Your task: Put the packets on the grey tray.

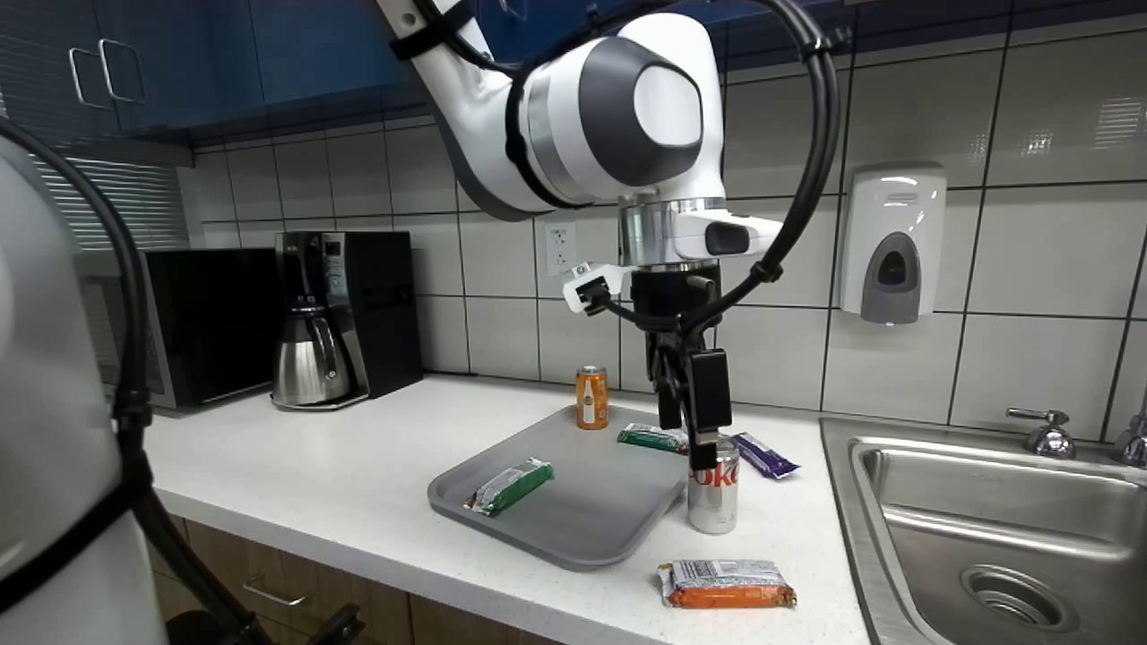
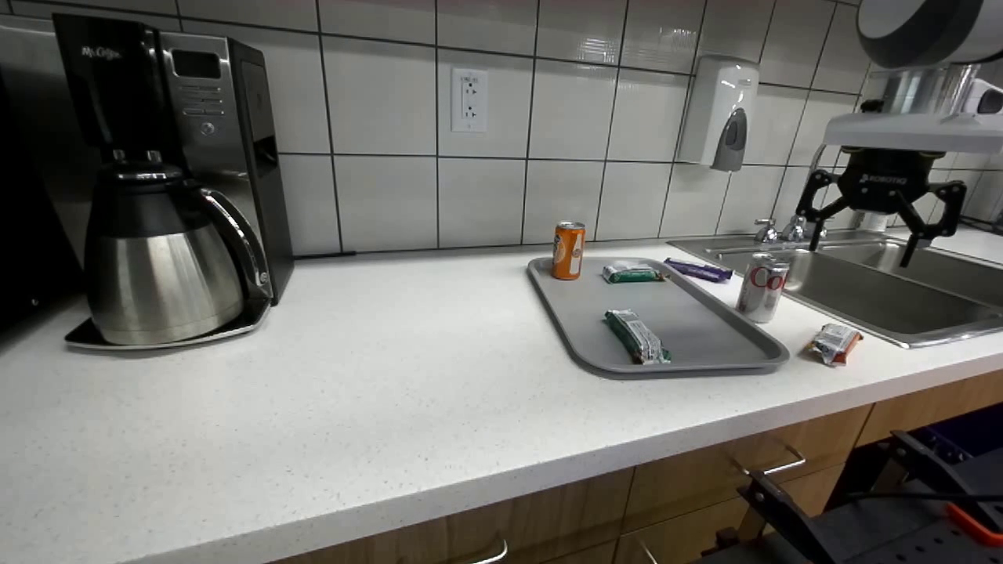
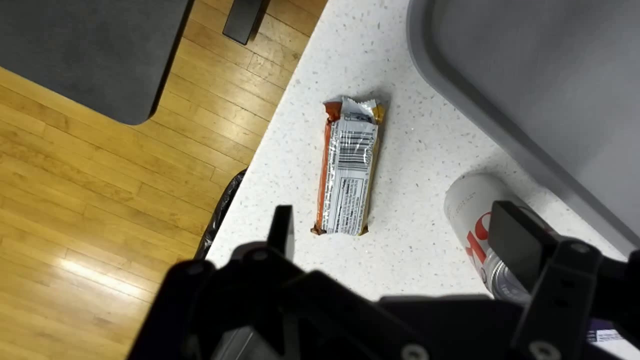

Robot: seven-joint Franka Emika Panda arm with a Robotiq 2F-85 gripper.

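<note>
The grey tray (image 1: 609,497) lies on the counter and shows in both exterior views (image 2: 705,333). A green packet (image 1: 513,488) lies on its near part and a bluish-green and white packet (image 1: 654,437) on its far part. The orange packet (image 1: 728,584) lies on the bare counter beside the tray, near the front edge. In the wrist view the orange packet (image 3: 348,170) lies ahead of the fingers, touched by neither. My gripper (image 3: 400,235) is open and empty, above the counter. It also hangs with fingers apart in an exterior view (image 2: 860,249).
A silver-and-red can (image 1: 714,493) stands between the tray and the orange packet, below one finger in the wrist view (image 3: 470,215). A purple packet (image 1: 763,455) lies behind it. An orange can (image 2: 568,251) stands on the tray's far corner. The steel sink (image 1: 1004,537) is beyond.
</note>
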